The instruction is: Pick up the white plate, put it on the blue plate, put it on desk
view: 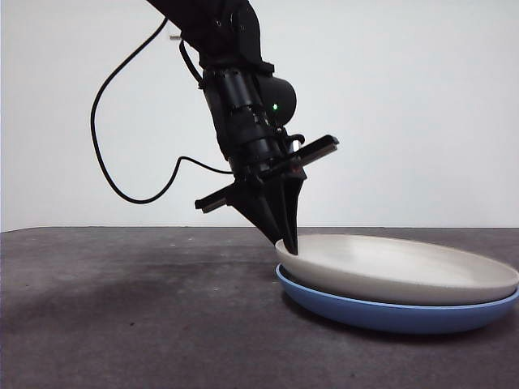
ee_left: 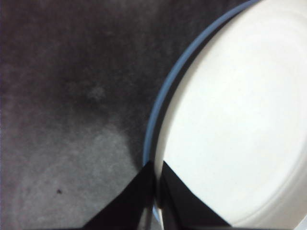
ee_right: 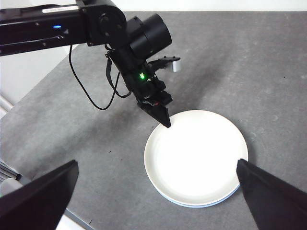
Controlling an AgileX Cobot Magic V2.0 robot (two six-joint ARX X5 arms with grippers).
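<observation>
The white plate [view: 405, 267] lies stacked inside the blue plate [view: 389, 314] on the desk [view: 122, 308], right of centre in the front view. My left gripper [view: 289, 243] comes down at a slant and is shut on the white plate's far-left rim. In the left wrist view its two jaws pinch that rim of the white plate [ee_left: 240, 120], with the blue plate [ee_left: 158, 110] showing only as a thin arc outside it. My right gripper [ee_right: 156, 163] hangs open high above the white plate [ee_right: 196, 153], holding nothing. From there just a blue sliver of the blue plate [ee_right: 192, 204] shows.
The left arm [ee_right: 139, 43] and its black cable [ee_right: 88, 91] reach in from the table's left side. The desk edge [ee_right: 72, 213] runs close to the right gripper's left jaw. A white wall stands behind the table.
</observation>
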